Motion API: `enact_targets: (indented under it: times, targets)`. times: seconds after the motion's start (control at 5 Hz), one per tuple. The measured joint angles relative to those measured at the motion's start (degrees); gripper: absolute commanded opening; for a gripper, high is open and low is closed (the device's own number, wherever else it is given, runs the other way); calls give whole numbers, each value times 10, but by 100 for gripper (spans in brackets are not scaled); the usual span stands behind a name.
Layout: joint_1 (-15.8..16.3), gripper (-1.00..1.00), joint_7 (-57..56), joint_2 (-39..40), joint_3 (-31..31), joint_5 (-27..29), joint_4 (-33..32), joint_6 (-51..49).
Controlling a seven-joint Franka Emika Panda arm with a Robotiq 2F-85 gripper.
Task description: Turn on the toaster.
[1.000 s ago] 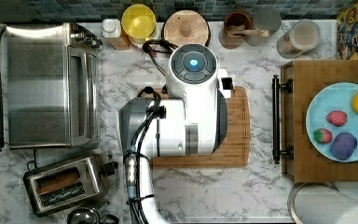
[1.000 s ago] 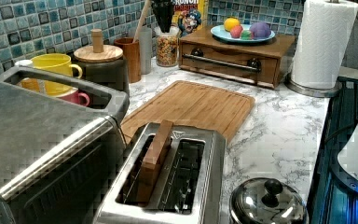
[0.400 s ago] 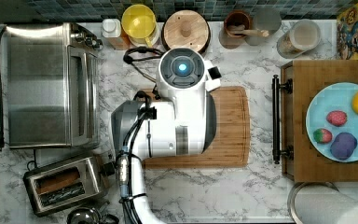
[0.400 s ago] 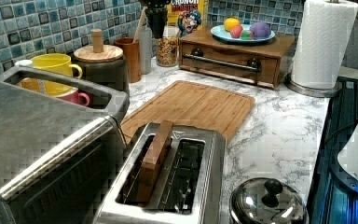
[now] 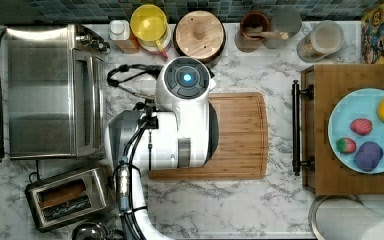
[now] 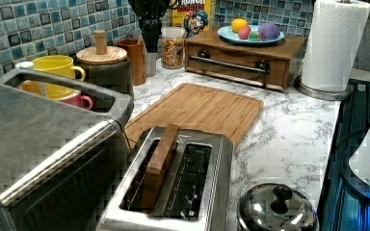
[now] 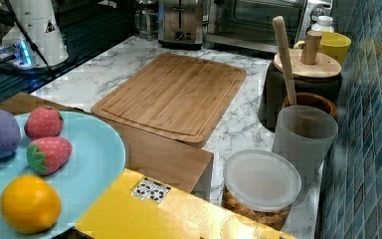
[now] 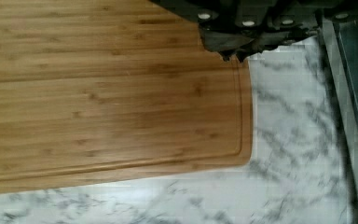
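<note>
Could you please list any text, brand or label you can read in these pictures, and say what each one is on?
"RUNCH": partial red lettering on the cereal box in the left view.
Small printed label on the yellow box in the right view: too blurred to read.
Triangular mark on the toaster: no readable text.

Lighting even and bright across the marble counter. Glare on the toaster oven top and pot lid. Soft shadows. Wrist view blurred; all views blocky.
</note>
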Motion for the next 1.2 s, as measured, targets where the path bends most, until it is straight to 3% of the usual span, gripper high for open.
enact_targets:
  times: [0.6, 1.2]
  targets:
    - [16, -100, -76, -11, 49, 40, -60, 6]
    - [29, -100, -97, -95, 74, 88, -166, 23]
